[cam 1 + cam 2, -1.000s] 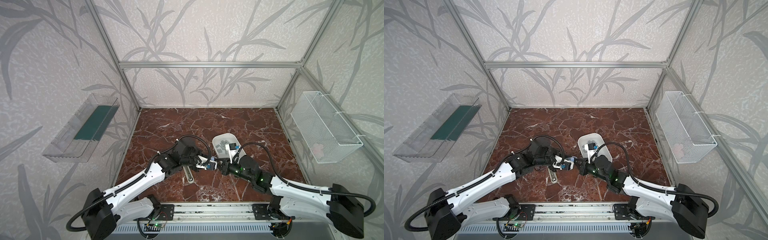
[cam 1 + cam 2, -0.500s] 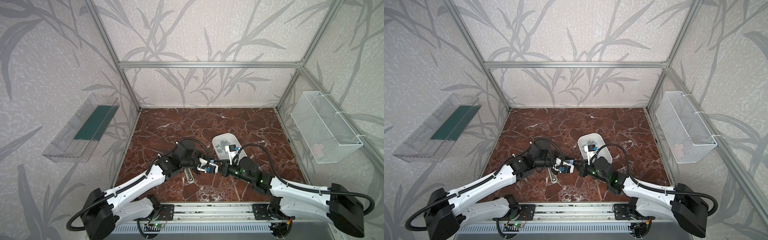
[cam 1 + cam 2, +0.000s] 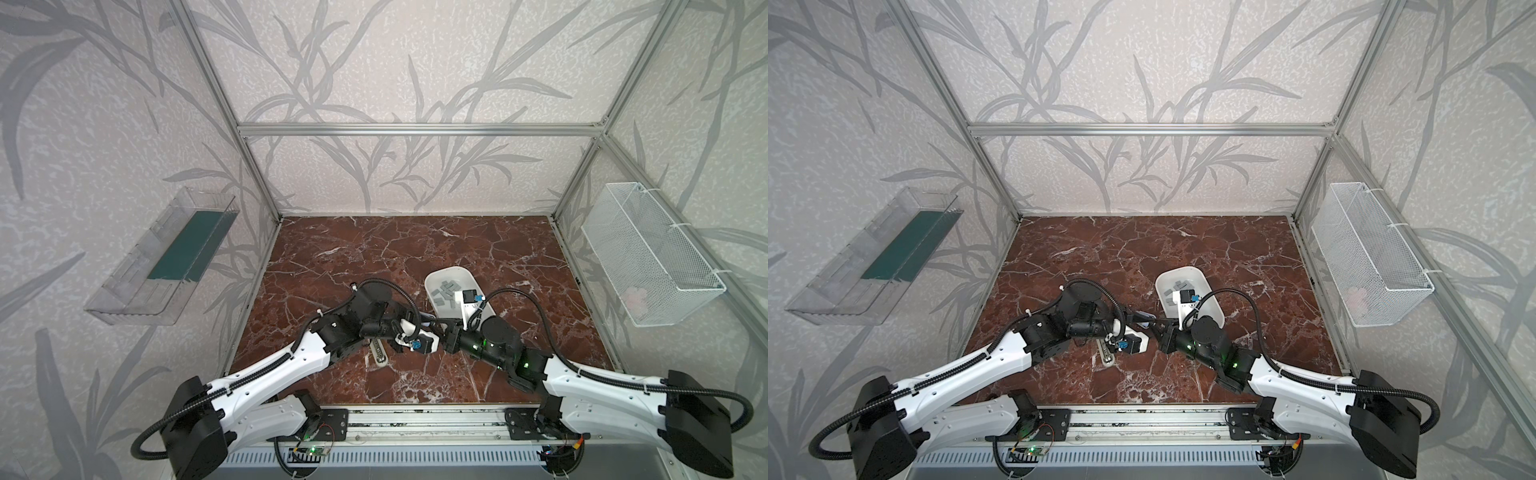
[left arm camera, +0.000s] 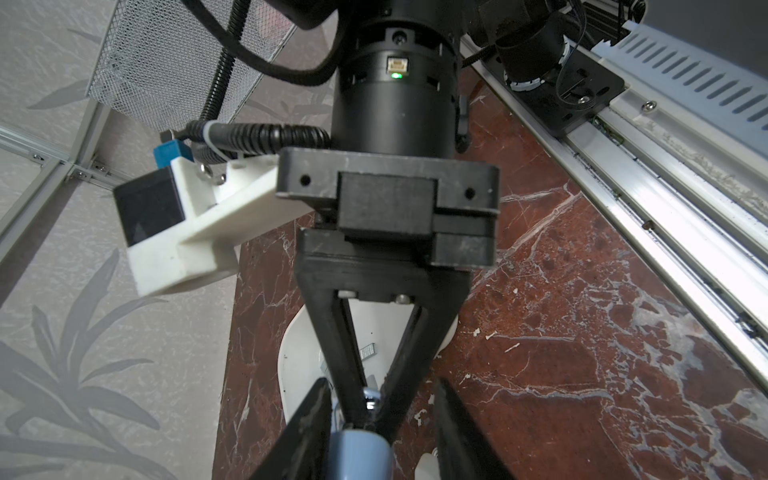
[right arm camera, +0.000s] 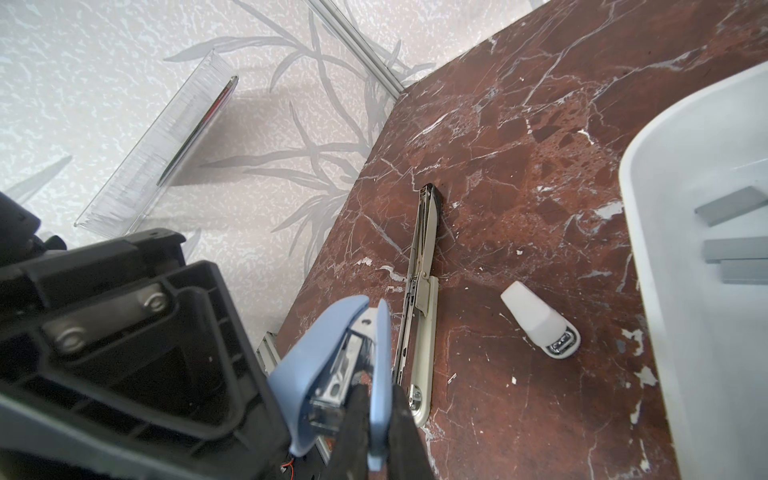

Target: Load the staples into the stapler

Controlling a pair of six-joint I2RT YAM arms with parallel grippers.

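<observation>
counter [image 3: 374, 257]: a red-brown marbled slab; it is being reached over by both arms, which are meeting near its front middle.
wire basket [image 3: 648, 257]: white mesh; it is being carried on the right wall, well apart from the work.
clear bin [image 3: 166, 257]: transparent; it is being carried on the left wall, with a dark green strip lying in it.
white tray [image 3: 448, 271]: an oval dish; it is being borne by the counter right of the middle, just behind the point where the arms are meeting.
left gripper [image 4: 381, 390]: its fingers [image 4: 307, 428] are being held spread, one on each side of the blue stapler [image 5: 328, 332]. Contact with it cannot be told.
right gripper [image 5: 376, 405]: its fingers [image 4: 332, 332] are being pressed together, pinching one blue half of the blue stapler.
open stapler [image 5: 426, 299]: beige and metal; it is lying unfolded flat on the counter, near the grippers.
blue stapler: it is being held above the counter between the two grippers. Its blue halves are gaping, and the metal channel is being exposed between them.
white stapler [image 5: 536, 324]: small; it is lying on the counter between the open stapler and the white tray.
staples [image 3: 446, 289]: short grey strips; they are lying loose in the white tray.
</observation>
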